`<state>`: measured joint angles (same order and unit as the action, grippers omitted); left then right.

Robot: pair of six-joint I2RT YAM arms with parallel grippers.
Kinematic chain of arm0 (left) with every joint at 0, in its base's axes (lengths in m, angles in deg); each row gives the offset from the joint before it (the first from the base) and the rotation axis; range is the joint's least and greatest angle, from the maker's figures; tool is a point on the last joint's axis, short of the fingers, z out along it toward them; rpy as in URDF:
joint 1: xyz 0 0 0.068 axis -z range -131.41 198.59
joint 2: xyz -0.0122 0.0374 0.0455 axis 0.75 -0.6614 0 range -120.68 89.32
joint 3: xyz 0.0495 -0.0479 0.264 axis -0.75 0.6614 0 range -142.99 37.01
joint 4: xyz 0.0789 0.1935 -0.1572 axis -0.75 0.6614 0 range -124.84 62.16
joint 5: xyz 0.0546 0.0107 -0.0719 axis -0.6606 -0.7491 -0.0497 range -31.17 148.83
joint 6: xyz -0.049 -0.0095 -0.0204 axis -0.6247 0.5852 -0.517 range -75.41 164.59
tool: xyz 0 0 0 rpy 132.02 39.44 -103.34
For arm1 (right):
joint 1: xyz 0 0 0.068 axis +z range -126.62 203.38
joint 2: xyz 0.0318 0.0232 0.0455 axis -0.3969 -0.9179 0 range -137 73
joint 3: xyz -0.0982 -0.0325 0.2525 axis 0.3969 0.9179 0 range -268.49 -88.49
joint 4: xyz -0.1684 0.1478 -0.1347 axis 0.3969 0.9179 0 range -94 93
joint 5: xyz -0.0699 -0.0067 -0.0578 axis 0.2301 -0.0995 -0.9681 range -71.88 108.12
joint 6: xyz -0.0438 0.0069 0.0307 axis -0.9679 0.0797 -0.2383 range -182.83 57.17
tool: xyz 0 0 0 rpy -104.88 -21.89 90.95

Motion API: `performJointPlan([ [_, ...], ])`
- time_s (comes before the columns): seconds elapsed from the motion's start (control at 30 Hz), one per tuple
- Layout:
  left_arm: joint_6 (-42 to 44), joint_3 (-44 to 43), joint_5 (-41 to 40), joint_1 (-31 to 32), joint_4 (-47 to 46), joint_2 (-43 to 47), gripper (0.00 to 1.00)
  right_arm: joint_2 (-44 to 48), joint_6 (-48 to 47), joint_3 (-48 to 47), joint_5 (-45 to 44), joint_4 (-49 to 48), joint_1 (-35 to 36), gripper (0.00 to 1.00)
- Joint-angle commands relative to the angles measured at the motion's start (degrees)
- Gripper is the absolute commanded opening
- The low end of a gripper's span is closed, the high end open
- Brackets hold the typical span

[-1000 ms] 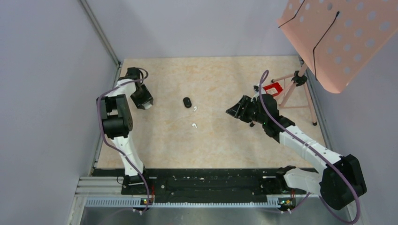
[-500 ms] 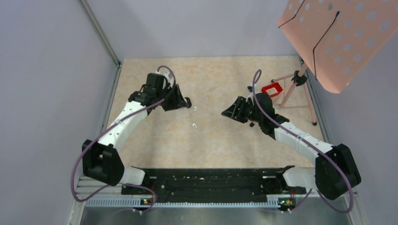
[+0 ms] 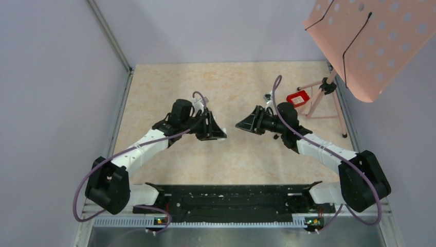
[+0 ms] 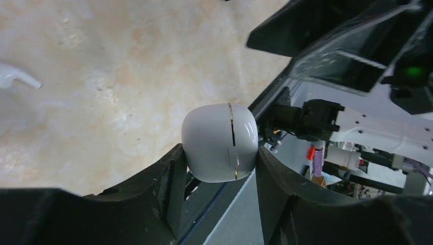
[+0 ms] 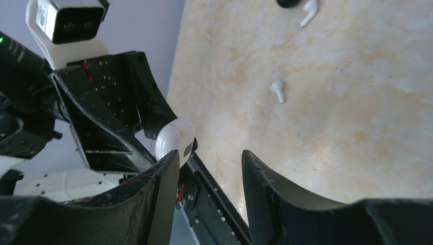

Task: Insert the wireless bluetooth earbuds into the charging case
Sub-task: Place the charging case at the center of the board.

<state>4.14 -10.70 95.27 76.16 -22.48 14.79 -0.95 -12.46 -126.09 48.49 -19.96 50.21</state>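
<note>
The charging case (image 4: 219, 140) is a rounded white shell with a thin gold seam, lid closed. My left gripper (image 4: 219, 155) is shut on it, one finger on each side, held above the table. From overhead, the left gripper (image 3: 216, 131) and right gripper (image 3: 241, 125) face each other mid-table, a small gap apart. My right gripper (image 5: 209, 163) is open with nothing between its fingers. The case (image 5: 174, 139) shows just beyond its left finger. A white stemmed earbud (image 5: 277, 90) lies on the table, another (image 5: 309, 10) lies farther off, and one (image 4: 15, 76) shows at the left wrist view's edge.
A dark rounded object (image 5: 288, 2) is cut off by the top edge beside the far earbud. A red object (image 3: 298, 98) and a pink tripod (image 3: 324, 103) stand at the back right under a pink perforated board (image 3: 375, 41). A black rail (image 3: 231, 198) runs along the near edge.
My left arm has swung from the far left side to the middle of the table, carrying the case. My right gripper has edged left toward it.
</note>
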Motion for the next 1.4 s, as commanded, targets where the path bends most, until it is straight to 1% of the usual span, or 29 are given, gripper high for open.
performJointPlan([
  [0.0,-3.1,-1.0,8.0,-0.1,-10.8,2.6,0.36,-0.9,3.7,1.6,8.7,-12.7,0.0,0.49],
  [0.1,-3.1,-1.0,9.5,-0.2,-11.9,2.5,0.36,-1.7,5.7,1.6,10.5,-13.9,0.0,0.50],
  [0.2,-1.9,-1.1,8.3,-0.1,-10.9,2.0,0.37,-2.8,8.1,1.5,10.3,-13.7,-0.1,0.51],
  [0.33,3.7,-4.1,-1.1,0.5,0.4,-1.3,0.37,-2.6,6.2,1.1,0.9,-1.9,-0.2,0.51],
  [0.37,4.8,-4.4,-2.8,1.0,2.2,-2.3,0.37,-2.3,5.4,1.3,-1.4,0.3,-0.2,0.51],
  [0.5,7.6,-5.4,-13.8,4.9,8.8,-6.8,0.36,-0.3,1.7,1.8,-9.0,8.6,-0.7,0.50],
  [0.6,6.2,-5.3,-24.1,7.5,11.9,-10.7,0.33,1.2,-3.1,-0.3,-15.0,16.6,-0.7,0.50],
  [0.67,4.8,-4.1,-27.2,8.1,11.8,-11.9,0.33,2.8,-4.8,-0.9,-18.1,20.4,-0.8,0.50],
  [0.73,3.7,-2.6,-29.5,8.9,10.5,-11.3,0.34,4.6,-5.8,-0.9,-20.0,21.5,-0.8,0.50],
  [0.83,3.1,-2.7,-35.4,11.0,12.1,-10.0,0.39,5.9,-6.4,-1.1,-21.0,22.3,-0.9,0.50],
  [0.97,3.1,-3.7,-39.6,12.5,14.1,-10.6,0.67,4.9,-6.2,-1.3,-19.7,21.5,-1.0,0.50],
  [1.1,3.5,-5.3,-43.3,14.4,17.0,-12.1,0.79,4.5,-5.7,-1.1,-18.7,20.5,-1.0,0.50],
  [1.13,3.5,-5.9,-44.3,15.3,17.9,-12.1,0.81,4.6,-5.7,-1.2,-18.7,20.5,-1.0,0.50],
  [1.2,3.2,-8.1,-48.2,18.3,21.2,-11.9,0.83,4.9,-5.8,-1.2,-18.7,20.7,-0.9,0.50],
  [1.3,1.5,-12.1,-55.9,23.1,26.2,-12.6,0.79,5.0,-6.0,-1.1,-18.6,20.6,-1.0,0.50],
  [1.37,-0.1,-15.4,-59.7,25.9,28.5,-13.7,0.76,4.9,-5.9,-1.0,-18.4,20.3,-0.9,0.50],
])
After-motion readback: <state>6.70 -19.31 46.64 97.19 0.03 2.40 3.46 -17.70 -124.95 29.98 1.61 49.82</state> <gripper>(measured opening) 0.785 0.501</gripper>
